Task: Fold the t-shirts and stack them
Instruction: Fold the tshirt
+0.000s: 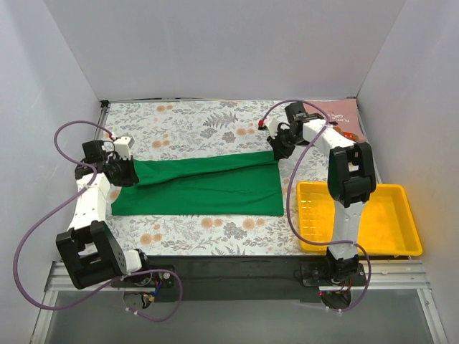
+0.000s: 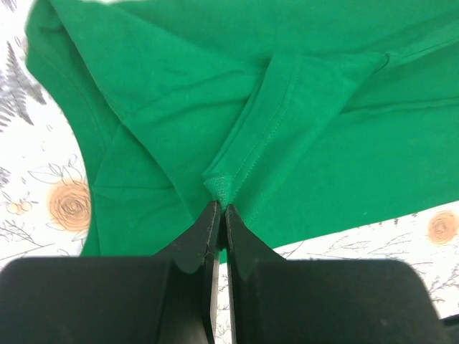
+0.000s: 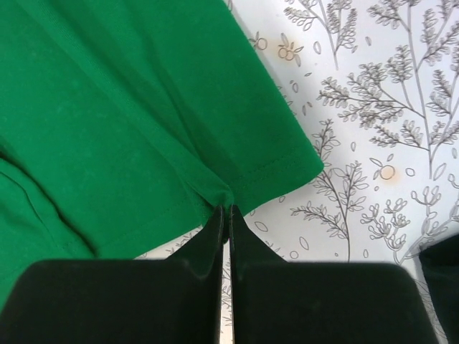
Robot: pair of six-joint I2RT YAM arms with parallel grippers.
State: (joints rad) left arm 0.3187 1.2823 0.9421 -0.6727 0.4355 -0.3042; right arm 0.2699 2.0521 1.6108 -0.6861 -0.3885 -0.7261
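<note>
The bright green t-shirt (image 1: 204, 188) lies stretched left to right across the floral table, its far edge lifted and folded toward the near side. My left gripper (image 1: 123, 172) is shut on the shirt's left end; in the left wrist view the gripper (image 2: 219, 209) pinches a stitched hem of the green shirt (image 2: 301, 129). My right gripper (image 1: 277, 149) is shut on the shirt's far right corner; in the right wrist view the gripper (image 3: 225, 209) pinches the hemmed edge of the green shirt (image 3: 129, 122). The pink shirt (image 1: 343, 118) lies at the far right corner. The black shirt is out of view.
A yellow plastic tray (image 1: 398, 247) stands at the right, near my right arm's base. White walls close in the table on three sides. The floral cloth (image 1: 193, 125) shows beyond the shirt.
</note>
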